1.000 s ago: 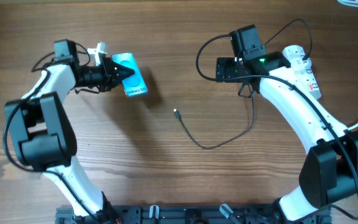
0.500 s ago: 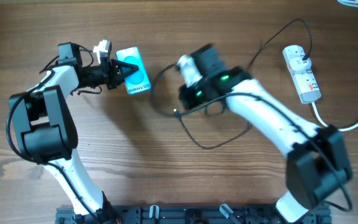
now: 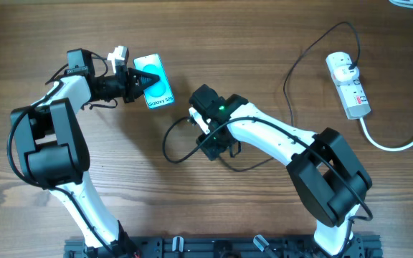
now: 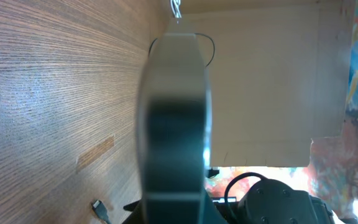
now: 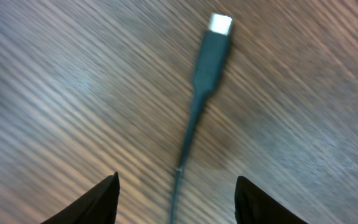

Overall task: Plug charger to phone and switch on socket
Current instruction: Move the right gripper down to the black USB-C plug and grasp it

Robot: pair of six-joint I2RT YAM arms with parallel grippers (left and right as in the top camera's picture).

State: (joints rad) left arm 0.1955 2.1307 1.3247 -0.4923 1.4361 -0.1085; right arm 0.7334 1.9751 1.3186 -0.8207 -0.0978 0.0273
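The phone (image 3: pixel 156 82), with a cyan screen, is held on edge left of the middle by my left gripper (image 3: pixel 142 81), which is shut on it. In the left wrist view the phone (image 4: pixel 174 118) is a dark blurred slab seen edge-on. The charger's black cable (image 3: pixel 286 82) runs from its white plug (image 3: pixel 343 63) in the socket (image 3: pixel 349 86) to the table's middle. My right gripper (image 3: pixel 212 145) hangs over the cable's free end, open and empty. In the right wrist view the connector tip (image 5: pixel 220 25) lies on the wood and the cable passes between the open fingers (image 5: pixel 101 200).
The socket's thick white cord (image 3: pixel 387 145) curves off to the right edge. My right arm's own cable forms a loop (image 3: pixel 166 143) left of my right gripper. The connector also shows low in the left wrist view (image 4: pixel 100 209).
My right arm swung from beside the socket leftward and down over the cable's free end. The arm's own cable loop shifted left with it. My left gripper with the phone moved slightly right, then held still.
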